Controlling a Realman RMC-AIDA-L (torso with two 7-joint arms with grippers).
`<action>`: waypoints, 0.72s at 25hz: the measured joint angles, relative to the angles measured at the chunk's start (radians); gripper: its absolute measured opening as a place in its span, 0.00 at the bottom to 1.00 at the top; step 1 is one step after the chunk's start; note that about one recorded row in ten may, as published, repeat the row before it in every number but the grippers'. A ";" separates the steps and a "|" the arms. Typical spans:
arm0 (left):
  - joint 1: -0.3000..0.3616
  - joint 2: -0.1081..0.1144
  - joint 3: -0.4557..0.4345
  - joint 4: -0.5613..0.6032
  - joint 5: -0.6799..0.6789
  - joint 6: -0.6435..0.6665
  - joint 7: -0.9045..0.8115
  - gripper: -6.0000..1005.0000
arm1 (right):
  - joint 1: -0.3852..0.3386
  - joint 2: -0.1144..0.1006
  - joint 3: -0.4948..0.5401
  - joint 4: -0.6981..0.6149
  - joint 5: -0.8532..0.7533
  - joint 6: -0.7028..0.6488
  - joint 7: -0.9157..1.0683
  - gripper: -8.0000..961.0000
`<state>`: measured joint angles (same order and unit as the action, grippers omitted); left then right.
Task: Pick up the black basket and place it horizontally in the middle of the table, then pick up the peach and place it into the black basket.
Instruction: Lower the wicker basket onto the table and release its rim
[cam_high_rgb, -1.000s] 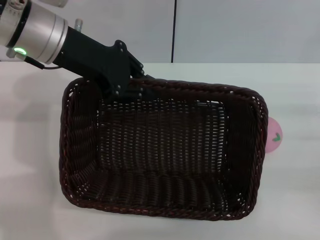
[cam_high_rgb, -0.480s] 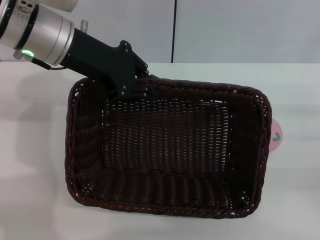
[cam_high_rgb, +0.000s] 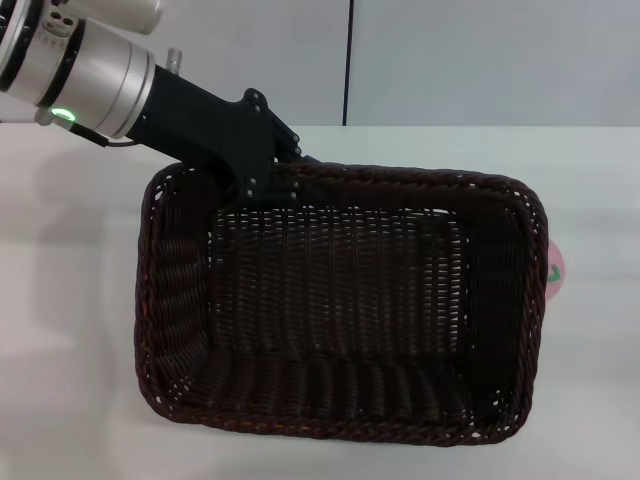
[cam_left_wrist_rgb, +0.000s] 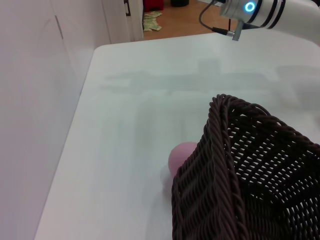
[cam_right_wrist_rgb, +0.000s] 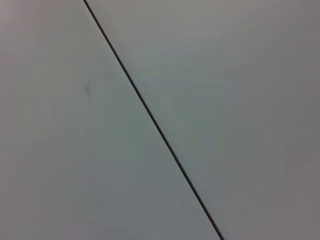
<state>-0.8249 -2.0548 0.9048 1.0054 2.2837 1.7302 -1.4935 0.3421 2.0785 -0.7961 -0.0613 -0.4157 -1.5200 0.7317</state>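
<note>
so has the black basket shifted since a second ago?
Yes. The black basket, held by the left gripper, slid toward the robot's right, now covering more of the stationary peach.

White desk (cam_high_rgb: 60, 300), carrying a black basket (cam_high_rgb: 340, 310) with a pink peach (cam_high_rgb: 556, 275) tucked just beside its rim.

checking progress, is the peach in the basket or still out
Out. The peach lies on the table against the basket outer right end; the basket interior is empty.
</note>
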 joint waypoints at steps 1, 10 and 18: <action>0.001 -0.001 0.003 0.000 -0.001 -0.001 0.002 0.19 | 0.000 0.000 0.000 0.000 0.000 0.000 0.000 0.63; 0.008 -0.007 0.007 -0.001 -0.007 -0.044 0.003 0.26 | 0.003 0.001 0.000 0.000 0.000 0.000 0.000 0.63; 0.021 -0.011 0.007 -0.001 -0.038 -0.078 0.013 0.54 | 0.002 0.002 0.000 0.000 0.000 0.000 0.000 0.64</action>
<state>-0.8034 -2.0656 0.9115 1.0048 2.2456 1.6523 -1.4809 0.3442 2.0800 -0.7961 -0.0611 -0.4157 -1.5202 0.7317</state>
